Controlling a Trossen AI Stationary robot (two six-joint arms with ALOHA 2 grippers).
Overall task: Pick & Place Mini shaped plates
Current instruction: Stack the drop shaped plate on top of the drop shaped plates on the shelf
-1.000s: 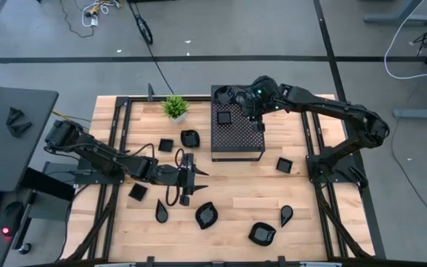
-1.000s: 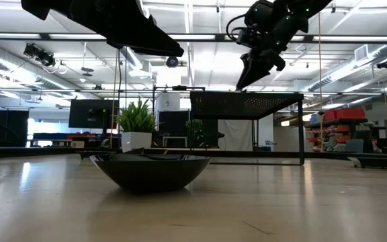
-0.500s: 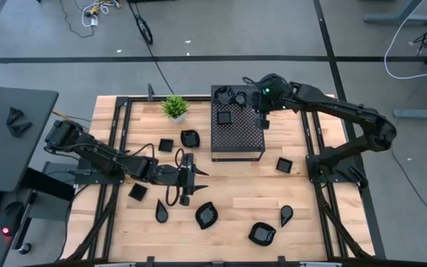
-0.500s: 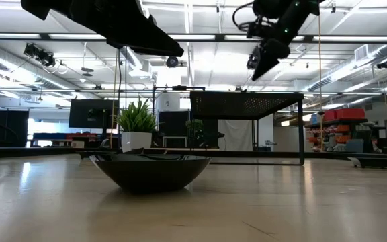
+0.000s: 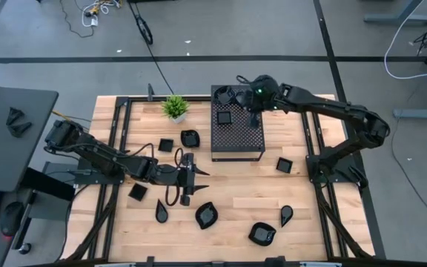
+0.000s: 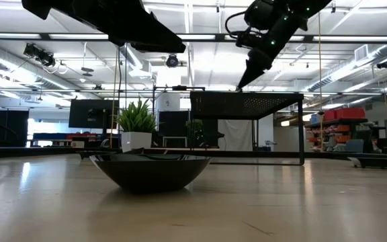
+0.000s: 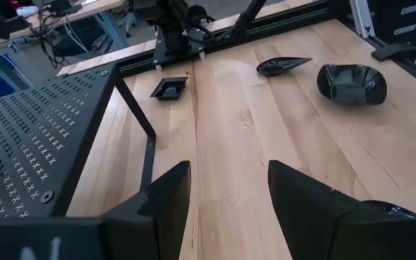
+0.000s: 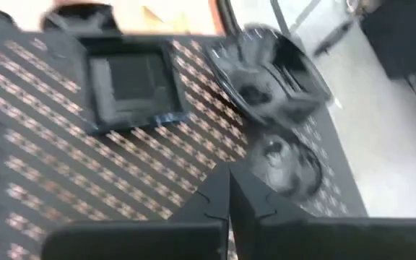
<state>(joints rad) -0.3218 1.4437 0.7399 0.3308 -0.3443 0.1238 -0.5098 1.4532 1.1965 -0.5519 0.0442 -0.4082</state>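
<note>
On the light, planked wooden table [image 5: 236,182] stands a large black box of perforated metal [image 5: 237,133], its top a grid of small punched holes. Near its far edge, a glossy black square dish with a raised rim [image 5: 224,117] lies flat on the mesh, and a small cluster of rounded glossy dishes [image 5: 228,95] sits at the far corner; in the right wrist view they appear blurred, with the square dish [image 8: 130,83] beside them. The right gripper [image 5: 252,113] hangs over the far part of the box top, its two dark fingers pressed together with nothing between them.

The left gripper [image 5: 187,180] hovers well above the middle of the table, just off the box's near left corner, its dark wedge-shaped fingers [image 7: 166,198] standing apart and empty.

More mini plates lie scattered over the wood: a rounded one [image 5: 190,138] and a small square [image 5: 167,144] left of the box, a square [image 5: 284,165] on its right, and near the front edge a teardrop [image 5: 161,211], a leaf-shaped bowl [image 5: 206,215], another rounded bowl [image 5: 262,233] and a second teardrop [image 5: 286,215]. A small green potted plant with spiky leaves [image 5: 174,107] stands at the far side.
</note>
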